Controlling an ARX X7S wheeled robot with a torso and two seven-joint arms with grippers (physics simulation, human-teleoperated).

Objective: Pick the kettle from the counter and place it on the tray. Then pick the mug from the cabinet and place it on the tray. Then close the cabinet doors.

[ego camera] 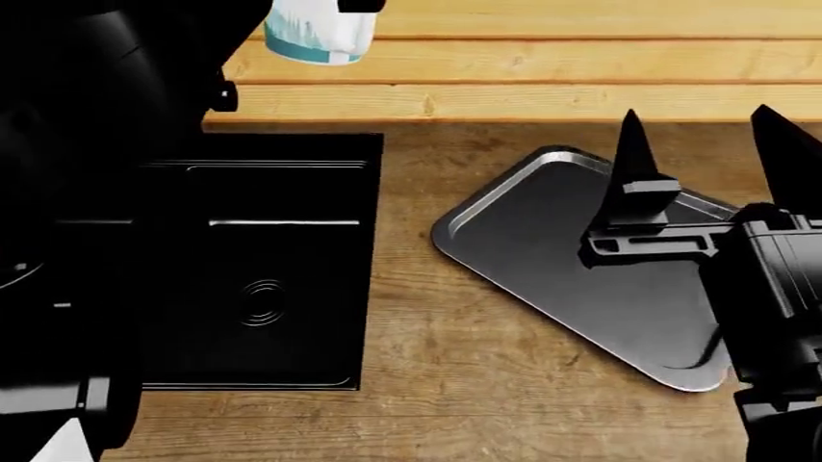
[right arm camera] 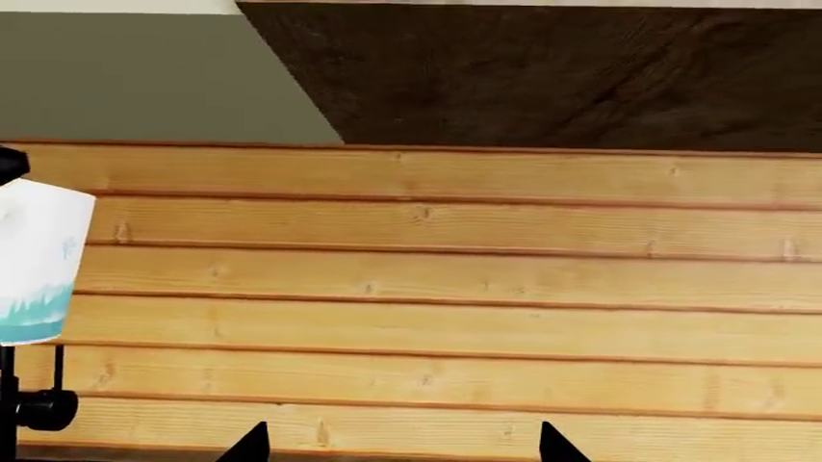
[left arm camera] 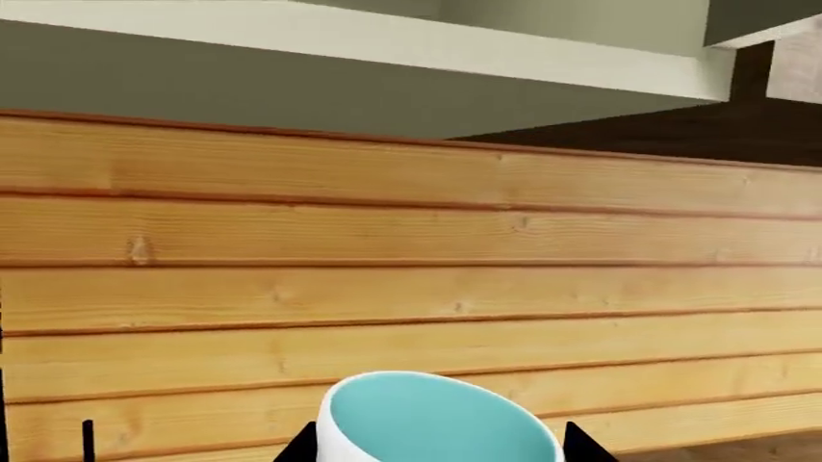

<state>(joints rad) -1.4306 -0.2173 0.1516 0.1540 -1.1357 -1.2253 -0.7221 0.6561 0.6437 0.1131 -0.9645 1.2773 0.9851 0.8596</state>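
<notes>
Left gripper (left arm camera: 437, 452) grasps the mug (ego camera: 318, 34) above the sink (ego camera: 257, 260); right gripper (ego camera: 706, 144) hangs released over the tray (ego camera: 514, 241).

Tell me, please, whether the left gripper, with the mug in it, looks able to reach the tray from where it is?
Probably yes. The left gripper holds the mug high over the counter's back edge, near the sink. The tray lies bare, but the open right gripper hovers over its far side.
</notes>
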